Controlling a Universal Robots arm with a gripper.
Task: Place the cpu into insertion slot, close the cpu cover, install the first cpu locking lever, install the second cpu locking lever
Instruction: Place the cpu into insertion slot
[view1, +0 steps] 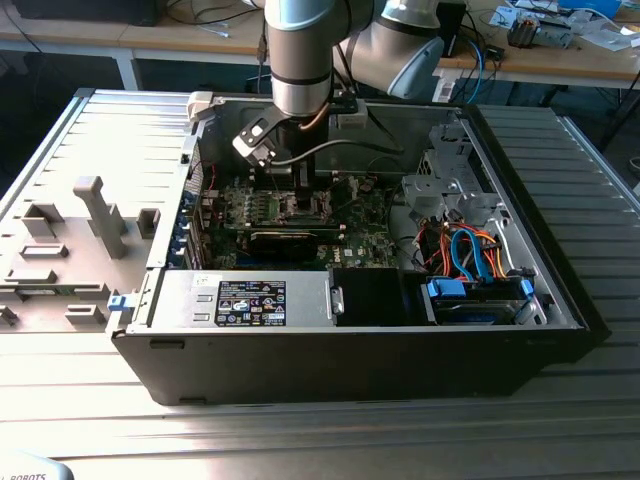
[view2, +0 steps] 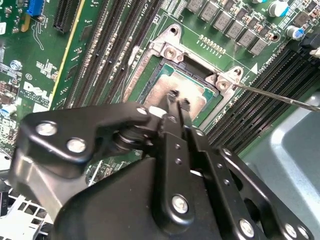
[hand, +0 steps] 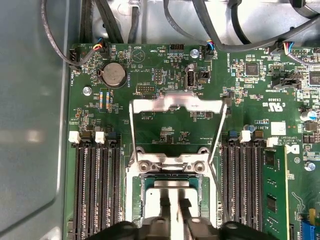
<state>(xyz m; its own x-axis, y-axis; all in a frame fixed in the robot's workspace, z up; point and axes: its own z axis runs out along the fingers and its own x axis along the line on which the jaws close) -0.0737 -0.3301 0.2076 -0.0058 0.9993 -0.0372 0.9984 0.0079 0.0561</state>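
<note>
The open computer case (view1: 350, 360) lies on a ribbed table (view1: 300, 440), its walls fencing the green board (view1: 360, 235) all round. In the exterior view the arm (view1: 300, 50) drops in from 12 o'clock. A drive cage (view1: 450, 190) with cables crowds 3 o'clock, and a power supply (view1: 250, 300) sits at 6 o'clock. Long black memory slots (hand: 95, 190) flank the insertion slot (hand: 133, 200) on 2 sides. The cpu cover (hand: 176, 103) stands swung open. The cpu (hand: 172, 187) lies in the slot. The gripper (hand: 173, 212) hovers right over it, fingertips parted by a narrow slit and gripping nothing. Whether they touch the chip cannot be told.
</note>
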